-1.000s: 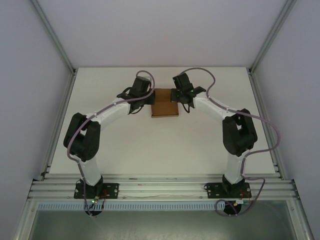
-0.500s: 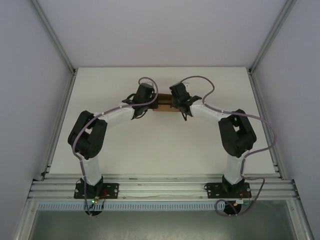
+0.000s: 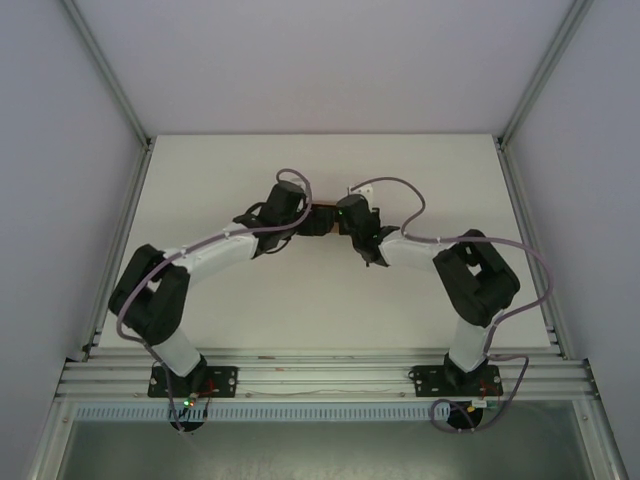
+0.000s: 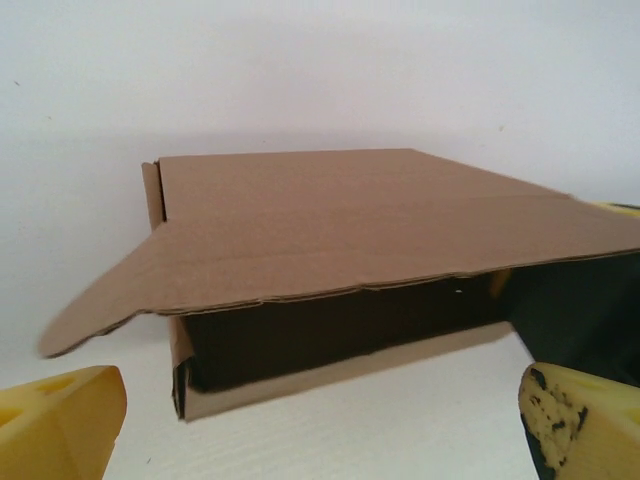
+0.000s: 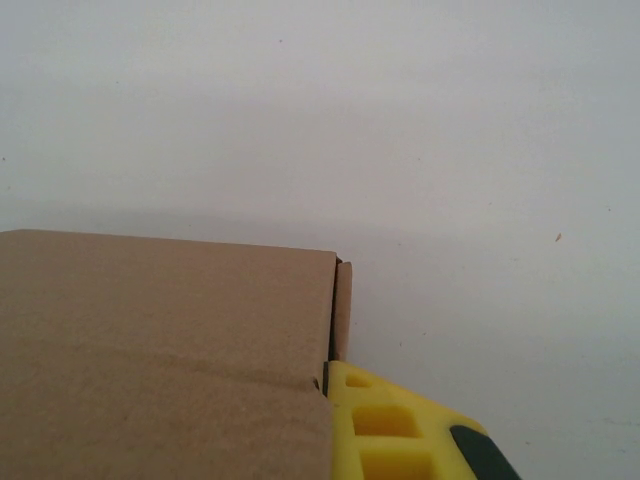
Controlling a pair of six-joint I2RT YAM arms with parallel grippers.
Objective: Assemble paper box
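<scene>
Two yellow fingers (image 4: pixel 60 420) of my left gripper (image 4: pixel 320 410) stand far apart at the bottom corners of the left wrist view. A second ago this gripper was shut. Now it is wide open and holds nothing, so I have let go of the box (image 4: pixel 340 230).

The box sits just ahead of my left fingers. It is not between them and it does not touch them. Its near side is open and dark inside. The lid lies over the top, and its front flap sticks out loose toward me, past the left corner. I think that flap needs to be tucked in, so the box is not done yet.

At the far right side of the box is my right gripper (image 5: pixel 335 410). It is shut tight. It looks like it pinches the side wall of the box, with one yellow finger right against the cardboard.

From above, both grippers meet in the middle of the table (image 3: pixel 300 300). They have moved in closer and now cover most of the box, which lay in plain sight a second ago.
</scene>
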